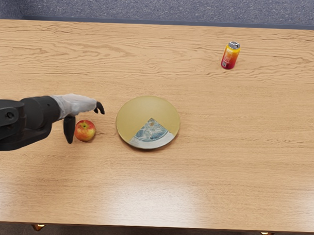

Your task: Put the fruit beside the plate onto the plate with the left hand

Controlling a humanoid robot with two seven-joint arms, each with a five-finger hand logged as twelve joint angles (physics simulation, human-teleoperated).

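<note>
A rendered tabletop workspace (simulator-smooth surfaces): wood-grain table (222, 166) standing on grey carpet-like floor (150, 6).

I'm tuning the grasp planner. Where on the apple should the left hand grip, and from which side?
Probably around its widest middle, coming down from above on the side away from the plate. The apple is round with no handle and sits free on the table. The open left hand hovers on that side.

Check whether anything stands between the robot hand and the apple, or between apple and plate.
Nothing visible does. Only bare table separates apple and plate; the left robot hand is right beside the apple.
</note>
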